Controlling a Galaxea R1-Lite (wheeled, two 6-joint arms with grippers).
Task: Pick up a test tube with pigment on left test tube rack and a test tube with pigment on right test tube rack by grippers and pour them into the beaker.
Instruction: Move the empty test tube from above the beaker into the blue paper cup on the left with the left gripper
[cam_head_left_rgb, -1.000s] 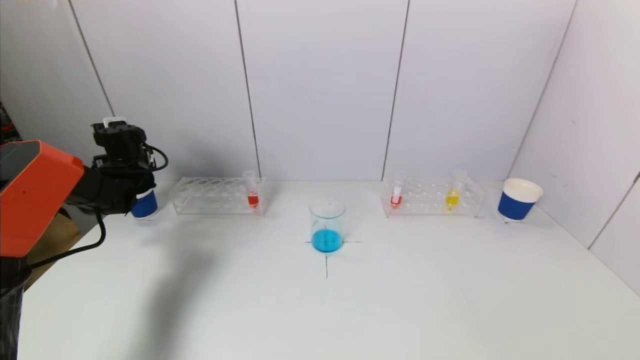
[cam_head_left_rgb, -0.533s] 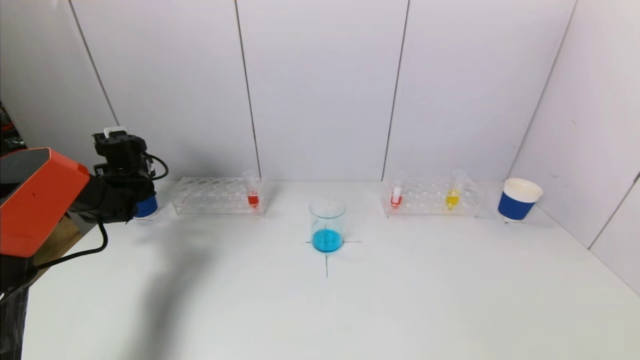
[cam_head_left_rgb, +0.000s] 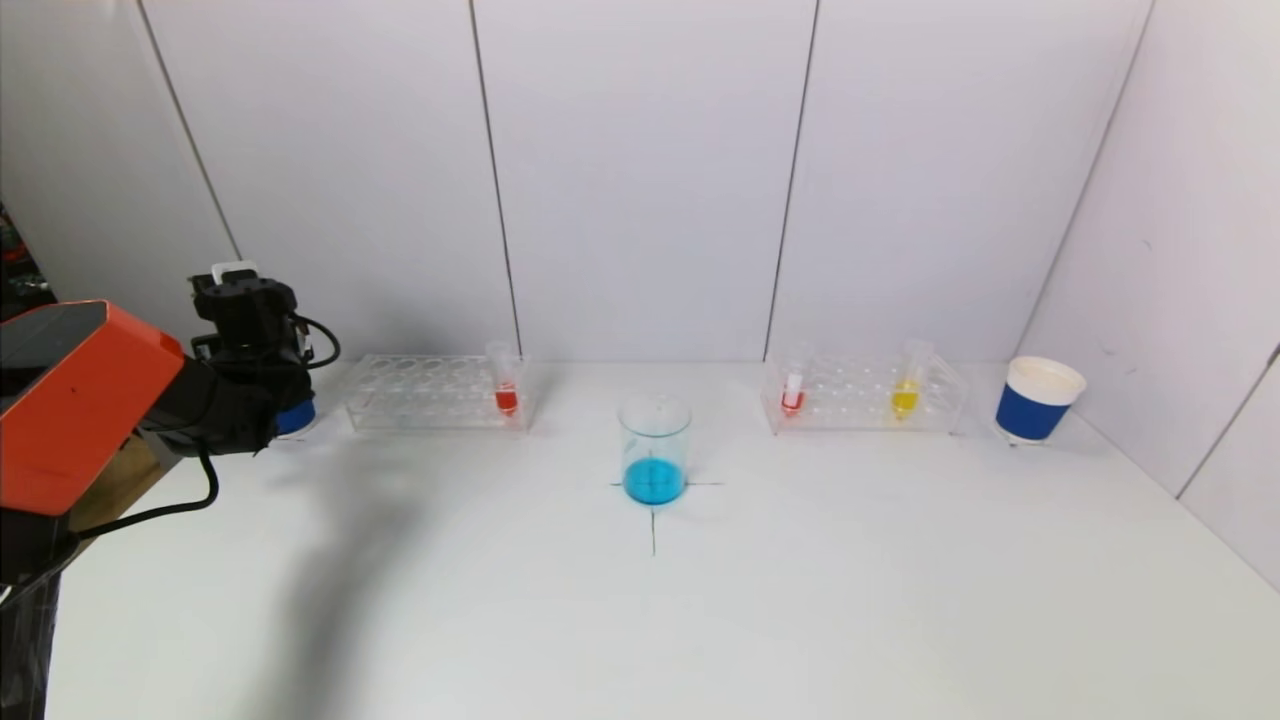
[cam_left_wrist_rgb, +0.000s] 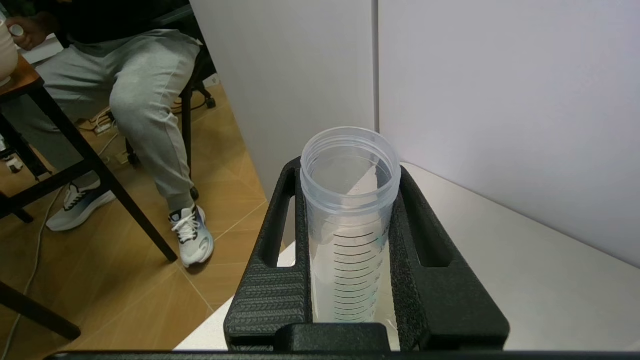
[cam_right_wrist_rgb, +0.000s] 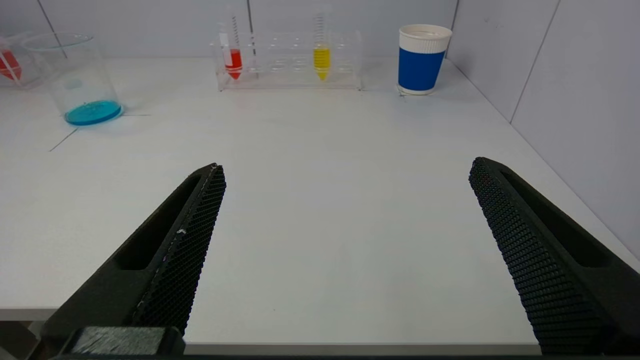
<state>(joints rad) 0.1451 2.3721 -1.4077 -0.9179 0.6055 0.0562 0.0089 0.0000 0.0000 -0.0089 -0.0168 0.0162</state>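
Observation:
My left gripper is shut on a clear, empty graduated test tube, held upright at the table's far left by the left blue paper cup; the tube's lower end is hidden. The left rack holds a red-filled tube. The right rack holds a red tube and a yellow tube. The glass beaker stands at the centre with blue liquid in its bottom. My right gripper hangs open and empty over the table's near right edge.
A second blue paper cup stands right of the right rack. White wall panels close the back and right side. A seated person's legs and a dark table leg are beyond the table's left edge.
My left arm has sunk slightly with the empty tube and now covers more of the left blue cup. The right gripper and everything on the table stayed put.

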